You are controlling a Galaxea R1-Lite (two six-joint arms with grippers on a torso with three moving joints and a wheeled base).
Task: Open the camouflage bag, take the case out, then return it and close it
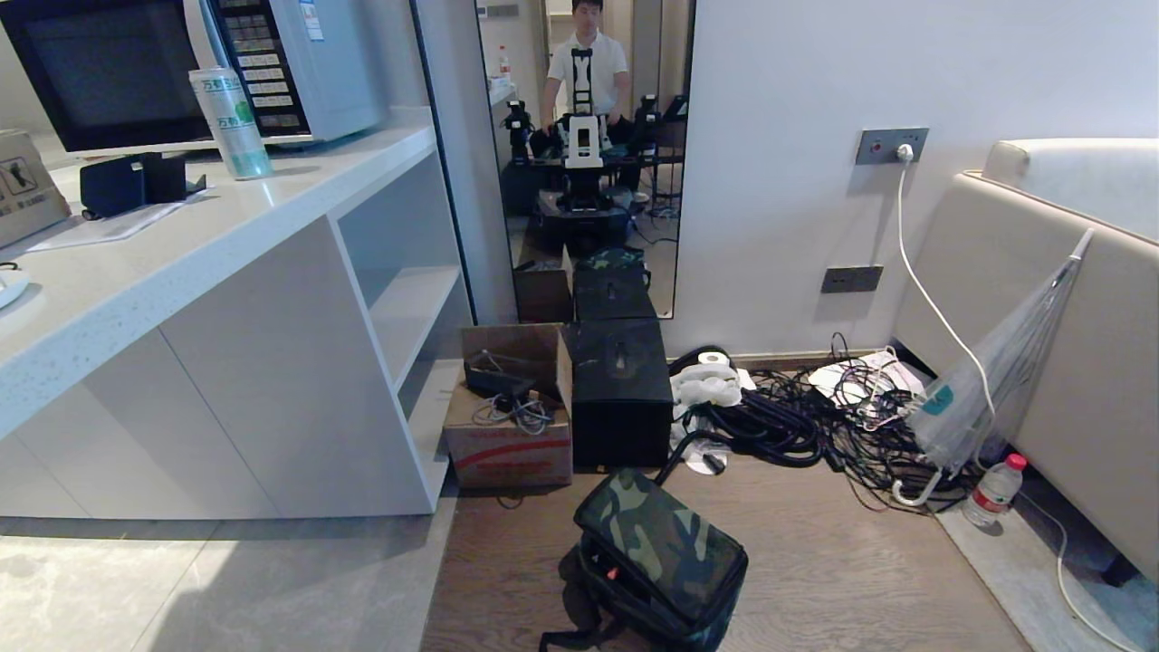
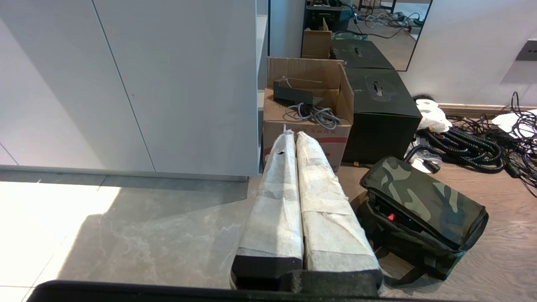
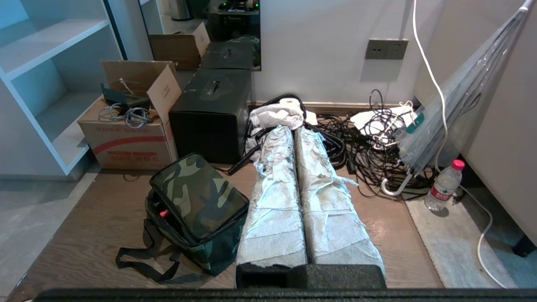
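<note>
Basically both arms were parked, neither showing in the head view. Left gripper (image 2: 296,135) had its two white-wrapped fingers pressed together, nothing between them, hanging above the floor near the cardboard box (image 2: 305,129). Right gripper (image 3: 293,130) was the same: wrapped fingers closed against each other, empty, pointing toward the cable pile (image 3: 365,147).

Camouflage bag (image 1: 659,557) sat on the wood floor at the bottom centre of the head view, apart from both grippers. Its camo lid was down but tilted, the front edge gaping a little, with a bit of red visible in the gap (image 3: 163,213). Black shoulder strap (image 3: 144,260) lay loose on the floor beside it. Case was not visible; couldn't tell if it was inside the bag.

Behind the bag, a plain black cube box (image 1: 621,391) stood against the mirror (image 1: 584,154), with the open red-striped cardboard box touching its side, holding a black device and grey cables. White counter unit (image 1: 226,299) was on the robot's left, with a microwave (image 1: 136,68) and a green-white can (image 1: 231,122) on top. On the right: tangled black cables, a folded clear umbrella (image 1: 991,380) leaning on a beige sofa (image 1: 1068,317), and a water bottle (image 1: 994,491) with a red cap. A person in a white shirt (image 1: 587,63) showed in the mirror behind the robot's reflection.
</note>
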